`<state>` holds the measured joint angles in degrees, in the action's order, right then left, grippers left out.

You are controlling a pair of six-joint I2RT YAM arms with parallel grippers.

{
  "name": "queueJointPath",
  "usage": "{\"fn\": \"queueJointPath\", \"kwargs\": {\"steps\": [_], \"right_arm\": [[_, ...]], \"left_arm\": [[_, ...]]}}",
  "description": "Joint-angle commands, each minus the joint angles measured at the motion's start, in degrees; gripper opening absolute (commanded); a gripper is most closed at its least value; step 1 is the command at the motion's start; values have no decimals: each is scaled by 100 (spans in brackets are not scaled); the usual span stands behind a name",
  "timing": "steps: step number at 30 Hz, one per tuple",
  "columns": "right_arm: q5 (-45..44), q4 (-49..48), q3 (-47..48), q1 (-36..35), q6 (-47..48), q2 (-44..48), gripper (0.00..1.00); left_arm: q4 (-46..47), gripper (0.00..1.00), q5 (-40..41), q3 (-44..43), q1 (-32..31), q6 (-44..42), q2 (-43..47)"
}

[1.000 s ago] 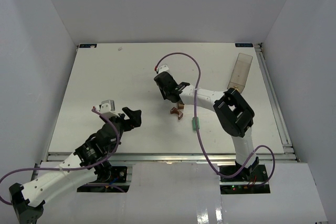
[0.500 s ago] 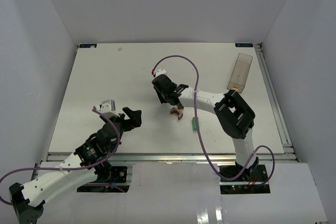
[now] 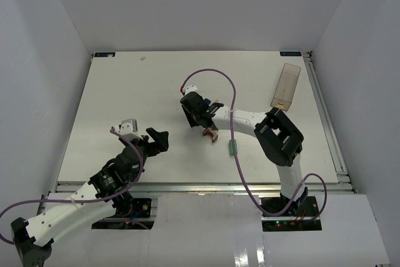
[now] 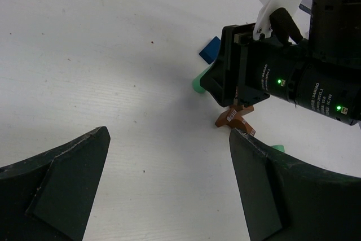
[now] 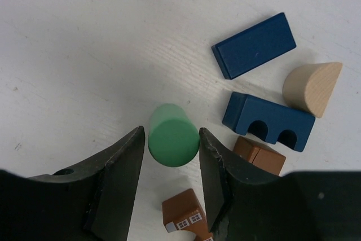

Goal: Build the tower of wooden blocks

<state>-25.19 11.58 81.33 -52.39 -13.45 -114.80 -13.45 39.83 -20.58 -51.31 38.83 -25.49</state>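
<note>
Green cylinder [image 5: 173, 135] sits between the right gripper's [image 5: 171, 130] narrowly parted fingers, not yet clamped.

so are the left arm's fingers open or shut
Open: the left wrist view shows both fingers spread wide apart, with only bare table between them.

The left arm [image 3: 94, 198] and right arm [image 3: 247, 119] share white link shells between black joint housings, and each is trailed by a purple cable [image 3: 234, 92]. The left end effector [image 4: 169, 139] has broad matte-black fingers with scuffed edges; the right end effector [image 5: 171, 139] matches. Two green lights [image 4: 280, 82] glow on the right wrist's black motor, near a white bracket [image 4: 280, 4].
</note>
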Motion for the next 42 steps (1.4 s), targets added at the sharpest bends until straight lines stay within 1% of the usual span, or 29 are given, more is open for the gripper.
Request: {"fn": "queueJointPath", "kwargs": {"steps": [1,5,7,11,14,16,18,22,26,28,31,35,37,42], "right_arm": [[-46,178,-57,-61,61,329,59],[-277,196,6,-61,255,585,70],[-401,320,103,-61,331,771,73],[-582,596,241,-61,419,1154,75],[-721,916,132,-54,187,1498,75],[-811,1353,-104,-8,-154,1837,72],[-811,1434,-826,30,-566,2301,67],[-803,1426,-1886,88,-991,2790,58],[-746,1379,-2517,106,-1286,3057,56],[-646,1217,-2858,106,-1368,3101,56],[-681,1152,-3083,105,-1480,3011,55],[-506,917,-3281,98,-1529,2902,52],[-354,768,-3452,98,-1576,2867,48],[-193,398,-3924,67,-1582,2906,46]], "left_arm": [[45,98,-11,-25,24,-42,-33],[45,98,-20,-34,24,-60,-26],[45,98,-26,-27,24,-73,-19],[46,98,-44,-25,24,-89,37],[44,98,-55,-18,24,-112,91],[45,98,-73,-7,24,-140,142],[60,98,-118,12,24,-209,204],[252,98,-320,63,24,-404,230],[351,98,-449,55,24,-481,155],[353,98,-476,55,32,-490,141],[369,98,-479,71,24,-490,140],[402,98,-509,80,25,-499,121],[431,98,-536,80,30,-508,100],[574,97,-636,138,24,-552,62]]}}
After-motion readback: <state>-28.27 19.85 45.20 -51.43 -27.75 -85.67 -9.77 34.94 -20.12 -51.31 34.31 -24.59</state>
